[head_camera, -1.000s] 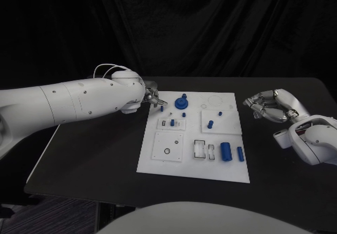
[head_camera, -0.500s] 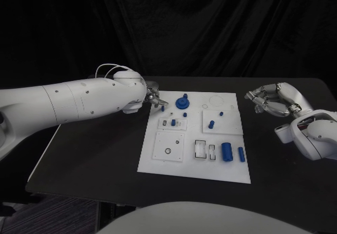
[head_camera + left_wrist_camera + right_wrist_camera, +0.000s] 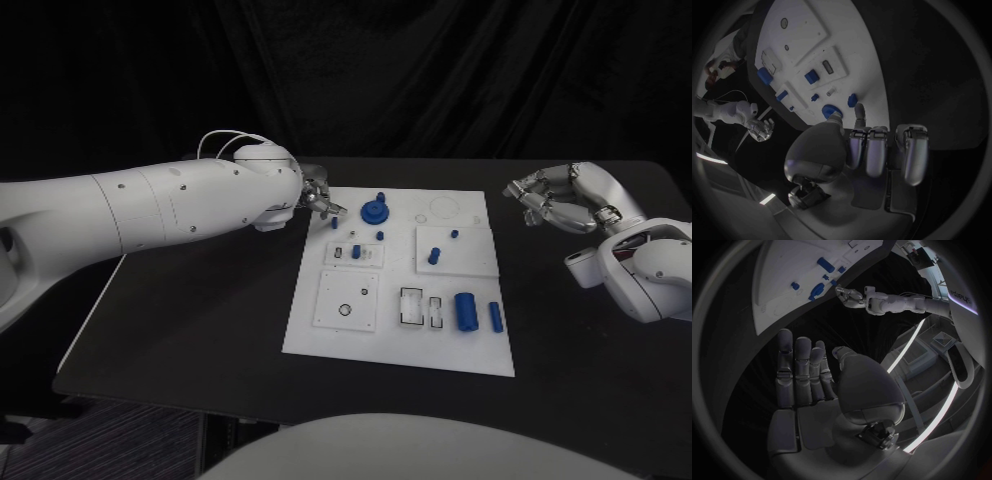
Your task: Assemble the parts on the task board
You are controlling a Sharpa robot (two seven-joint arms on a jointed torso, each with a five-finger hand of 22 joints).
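Observation:
The white task board lies in the middle of the black table. A round blue gear-like part stands near its far edge, with small blue pegs beside it. A large blue cylinder and a slimmer one lie at the board's near right. My left hand hovers at the board's far left corner, fingers extended toward the gear, nothing between them. My right hand hangs right of the board, palm bare, fingers apart.
Raised white blocks and recessed slots sit on the board. Black table stretches wide to the left of the board, with a similarly wide stretch on the right. The left forearm reaches across the table's far left.
The right hand has risen and drifted toward the table's far right, turning its fingers up. The left hand has hardly moved.

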